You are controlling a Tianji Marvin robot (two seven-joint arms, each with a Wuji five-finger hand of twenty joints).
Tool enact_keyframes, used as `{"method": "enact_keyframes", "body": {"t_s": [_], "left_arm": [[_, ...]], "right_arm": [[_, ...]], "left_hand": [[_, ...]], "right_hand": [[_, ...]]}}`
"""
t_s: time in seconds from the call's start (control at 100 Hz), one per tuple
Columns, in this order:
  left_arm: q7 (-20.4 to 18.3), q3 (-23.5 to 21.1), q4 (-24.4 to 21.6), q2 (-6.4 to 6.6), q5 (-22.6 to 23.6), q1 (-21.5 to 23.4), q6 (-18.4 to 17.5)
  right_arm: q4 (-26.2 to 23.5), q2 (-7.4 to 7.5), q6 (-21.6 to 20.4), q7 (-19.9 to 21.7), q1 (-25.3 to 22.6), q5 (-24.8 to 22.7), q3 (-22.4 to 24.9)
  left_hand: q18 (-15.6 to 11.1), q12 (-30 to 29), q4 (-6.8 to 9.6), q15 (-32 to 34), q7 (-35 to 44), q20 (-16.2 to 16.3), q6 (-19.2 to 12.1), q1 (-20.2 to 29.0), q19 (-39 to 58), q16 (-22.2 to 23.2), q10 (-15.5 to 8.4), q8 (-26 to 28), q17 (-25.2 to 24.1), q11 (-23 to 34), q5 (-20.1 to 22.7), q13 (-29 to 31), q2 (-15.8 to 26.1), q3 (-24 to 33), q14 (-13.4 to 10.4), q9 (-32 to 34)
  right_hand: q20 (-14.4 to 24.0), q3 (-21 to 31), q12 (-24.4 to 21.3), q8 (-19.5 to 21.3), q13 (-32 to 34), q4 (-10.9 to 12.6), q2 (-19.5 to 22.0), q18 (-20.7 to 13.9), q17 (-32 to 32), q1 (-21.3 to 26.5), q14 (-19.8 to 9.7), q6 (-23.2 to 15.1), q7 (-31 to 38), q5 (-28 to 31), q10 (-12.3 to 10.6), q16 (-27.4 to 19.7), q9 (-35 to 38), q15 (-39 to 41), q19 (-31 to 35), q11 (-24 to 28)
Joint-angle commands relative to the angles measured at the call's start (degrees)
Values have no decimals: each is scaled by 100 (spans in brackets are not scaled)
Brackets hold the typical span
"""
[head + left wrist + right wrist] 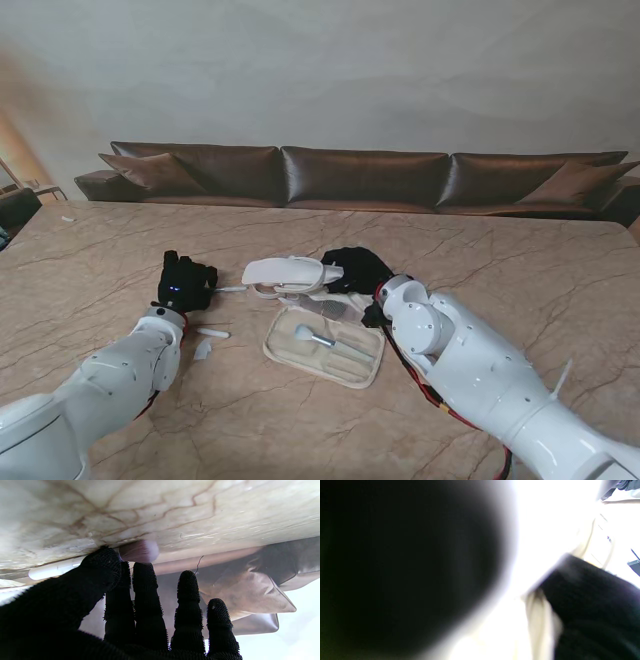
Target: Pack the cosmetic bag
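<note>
A long brown sofa [360, 178] is seen against a plain pale wall at the far side of the room. A big table [520, 260] of tan stone with dark veins is spread out in front of it.

Near the middle of the table the cream bag [322, 348] is laid open and flat, with a brush [322, 339] already resting in it. The bag's lid [285, 273] is lifted at the far side by the right hand [352, 270]. That hand seems to be closed on the lid's edge, but the wrist view is too blurred for this to be sure.

To the left, a second brush [138, 551] with a white handle is pinched by the left hand [183, 281] between thumb and fingers [143, 585], down on the table. So a pick-up step is judged to be in hand. Next, the brush should be lifted and carried right, into the open bag.

Two small white bits [208, 340] are left nearer to me, well apart from the bag.
</note>
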Motion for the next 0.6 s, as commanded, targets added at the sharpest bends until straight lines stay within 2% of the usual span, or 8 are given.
{"method": "enact_keyframes", "body": {"t_s": [0.0, 0.28, 0.59], "left_arm": [[-196, 64, 101, 8, 45, 355, 1], [-184, 41, 99, 178, 105, 416, -88], [-236, -158, 96, 206, 54, 505, -283]], "right_arm": [[-53, -60, -51, 60, -73, 33, -56], [-62, -61, -50, 66, -75, 33, -70], [-86, -66, -11, 56, -64, 30, -74]], "left_hand": [[77, 106, 67, 28, 672, 79, -493, 151, -103, 84, -93, 283, -121, -70, 314, -187, 124, 21, 97, -215], [50, 48, 44, -17, 541, 19, -605, 149, -297, 48, -118, 905, -102, -216, 208, -256, 197, -14, 63, -291], [5, -77, 32, -166, 474, 2, -690, 96, -391, -55, -169, 1177, -98, -432, 161, -313, 212, 23, 12, -309]], "right_hand": [[-73, 329, 27, -20, 493, 55, 330, -7, 253, 404, -212, -853, 508, 211, -244, -28, 338, 246, 265, 120], [-75, 330, 26, -18, 494, 54, 324, -5, 262, 401, -210, -852, 510, 221, -244, -27, 344, 248, 275, 119], [-80, 328, 25, -18, 501, 53, 326, -13, 271, 395, -213, -850, 511, 218, -248, -27, 341, 251, 281, 117]]}}
